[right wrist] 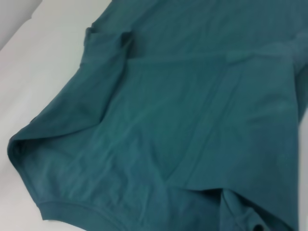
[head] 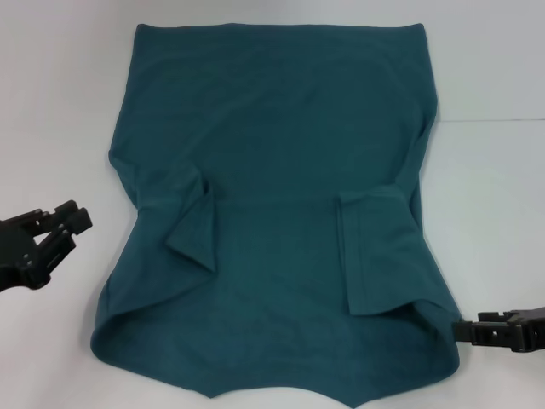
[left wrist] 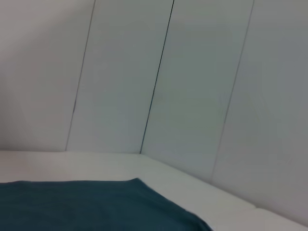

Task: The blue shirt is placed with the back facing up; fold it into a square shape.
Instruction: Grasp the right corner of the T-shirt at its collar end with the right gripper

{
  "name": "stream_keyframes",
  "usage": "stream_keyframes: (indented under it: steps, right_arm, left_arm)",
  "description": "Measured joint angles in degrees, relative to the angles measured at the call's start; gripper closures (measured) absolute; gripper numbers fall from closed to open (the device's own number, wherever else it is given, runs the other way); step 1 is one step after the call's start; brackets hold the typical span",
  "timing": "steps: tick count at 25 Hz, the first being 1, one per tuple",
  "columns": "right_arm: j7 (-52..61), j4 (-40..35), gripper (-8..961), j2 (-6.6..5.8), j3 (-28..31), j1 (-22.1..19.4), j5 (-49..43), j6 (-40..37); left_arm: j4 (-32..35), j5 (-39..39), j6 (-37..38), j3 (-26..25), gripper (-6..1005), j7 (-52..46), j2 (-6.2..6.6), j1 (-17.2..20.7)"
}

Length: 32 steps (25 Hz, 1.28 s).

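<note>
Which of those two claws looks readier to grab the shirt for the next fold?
Probably the right gripper: it sits right at the near corner of the blue shirt. The left gripper hangs open, off to the side over bare table.

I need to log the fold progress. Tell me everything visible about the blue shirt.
The blue shirt is dark teal, soft, cotton-looking and plain on the side showing. It lies flat on the white table, both sleeves already folded inward over the body, with light wrinkles. The right claw sits at its near right edge; the left claw is off the cloth, to its left.
</note>
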Motion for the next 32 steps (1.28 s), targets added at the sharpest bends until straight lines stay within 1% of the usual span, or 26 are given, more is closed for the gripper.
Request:
stream_keyframes:
  steps: [6,11,16,24,31,32]
  right_arm:
    - [-0.22,2.8,373,-0.12,-2.19,0.52,0.0,3.2]
    - [-0.16,6.26,373,-0.19,-4.14,2.58,0.0,6.09]
    - [-0.18,8.88,373,-0.22,-4.18,3.83,0.48,6.67]
    - [-0.62,11.41,374,-0.31,-4.25,4.61,2.34,8.2]
    - [0.54,14.03,385,-0.33,-5.14,6.08,2.06,11.72]
    - [0.54,14.03,422,-0.33,-5.14,6.08,2.06,11.72]
  left_arm:
    - [1.06,0.48,0.1,-0.04,813,-0.62,-0.04,0.18]
    - [1.1,0.32,0.63,0.06,812,-0.41,-0.13,0.06]
    - [1.0,0.48,0.65,0.42,812,-0.31,-0.16,-0.32]
    - [0.67,0.48,0.55,0.55,812,0.17,-0.16,-0.34]
    - [0.57,0.43,0.64,0.48,812,0.39,-0.27,-0.07]
    - [0.57,0.42,0.65,0.43,812,0.45,-0.29,-0.01]
